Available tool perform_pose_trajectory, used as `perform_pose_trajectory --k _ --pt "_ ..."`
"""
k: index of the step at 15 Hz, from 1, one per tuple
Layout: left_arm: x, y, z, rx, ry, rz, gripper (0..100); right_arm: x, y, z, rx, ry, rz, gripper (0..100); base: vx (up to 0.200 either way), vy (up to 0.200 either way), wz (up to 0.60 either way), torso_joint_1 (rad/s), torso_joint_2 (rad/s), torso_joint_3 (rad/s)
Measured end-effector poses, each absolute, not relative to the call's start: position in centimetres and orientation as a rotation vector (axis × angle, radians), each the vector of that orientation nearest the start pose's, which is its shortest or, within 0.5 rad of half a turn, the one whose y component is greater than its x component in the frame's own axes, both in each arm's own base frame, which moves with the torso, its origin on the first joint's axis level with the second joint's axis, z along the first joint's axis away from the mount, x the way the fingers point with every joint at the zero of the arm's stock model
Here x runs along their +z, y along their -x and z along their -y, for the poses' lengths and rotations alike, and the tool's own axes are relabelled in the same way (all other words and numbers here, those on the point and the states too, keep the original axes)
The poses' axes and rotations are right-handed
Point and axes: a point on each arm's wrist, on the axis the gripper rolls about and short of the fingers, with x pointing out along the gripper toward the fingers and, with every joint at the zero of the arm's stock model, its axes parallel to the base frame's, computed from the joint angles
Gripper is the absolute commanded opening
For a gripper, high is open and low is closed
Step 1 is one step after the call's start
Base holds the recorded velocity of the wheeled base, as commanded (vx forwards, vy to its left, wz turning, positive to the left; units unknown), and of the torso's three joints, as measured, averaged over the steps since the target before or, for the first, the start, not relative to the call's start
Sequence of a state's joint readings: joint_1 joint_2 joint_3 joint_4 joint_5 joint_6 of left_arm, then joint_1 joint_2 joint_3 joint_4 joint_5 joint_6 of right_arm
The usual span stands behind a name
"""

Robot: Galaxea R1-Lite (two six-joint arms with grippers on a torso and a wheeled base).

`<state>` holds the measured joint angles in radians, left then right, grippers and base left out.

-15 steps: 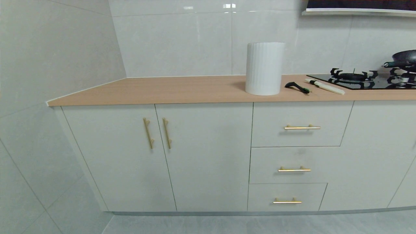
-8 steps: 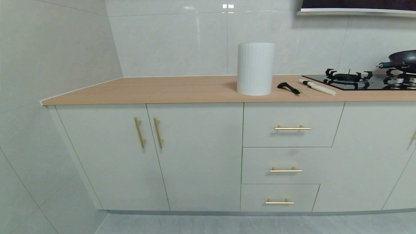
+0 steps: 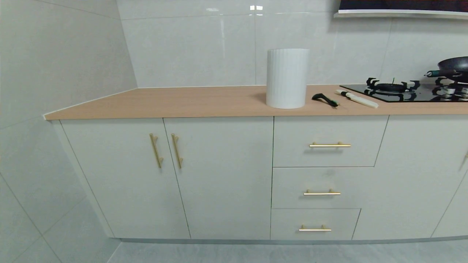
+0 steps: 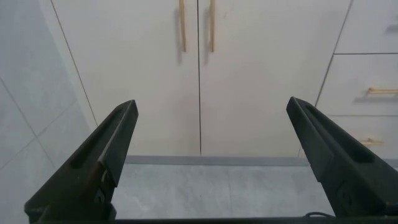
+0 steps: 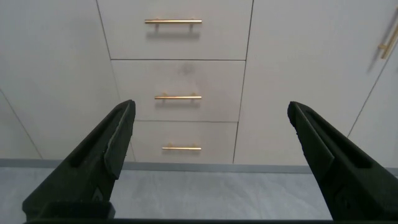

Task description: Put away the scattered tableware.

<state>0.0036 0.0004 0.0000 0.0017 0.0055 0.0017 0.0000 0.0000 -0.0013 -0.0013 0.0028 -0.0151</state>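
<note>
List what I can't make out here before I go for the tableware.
Inside the holder: head view, its own wall hides it.
The pan: head view, cut off by the right edge.
The black tool beside the knife: head view, too small to identify.
Inside the drawers: head and right wrist views, shut fronts hide it.
</note>
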Motion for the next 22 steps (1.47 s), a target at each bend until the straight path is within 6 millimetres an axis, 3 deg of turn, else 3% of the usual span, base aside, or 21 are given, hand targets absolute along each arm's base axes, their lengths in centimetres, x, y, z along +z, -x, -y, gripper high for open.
perform_pose_trajectory --k 5,18,22 --pt "7.5 2.3 0.0 0.01 -0.002 -0.002 100 7.6 2.3 0.0 0.003 0.015 0.003 100 0.2 0.0 0.0 0.002 0.0 0.0" --pt "7.5 2.3 0.0 0.01 0.0 -0.002 100 7.6 2.2 0.0 0.003 0.015 -0.005 100 0.0 0.0 0.0 0.0 0.0 0.0" --pt "7.5 2.3 0.0 0.009 0.0 -0.002 100 11.1 2.6 0.0 0.068 -0.034 0.034 100 0.0 0.0 0.0 0.0 0.0 0.0"
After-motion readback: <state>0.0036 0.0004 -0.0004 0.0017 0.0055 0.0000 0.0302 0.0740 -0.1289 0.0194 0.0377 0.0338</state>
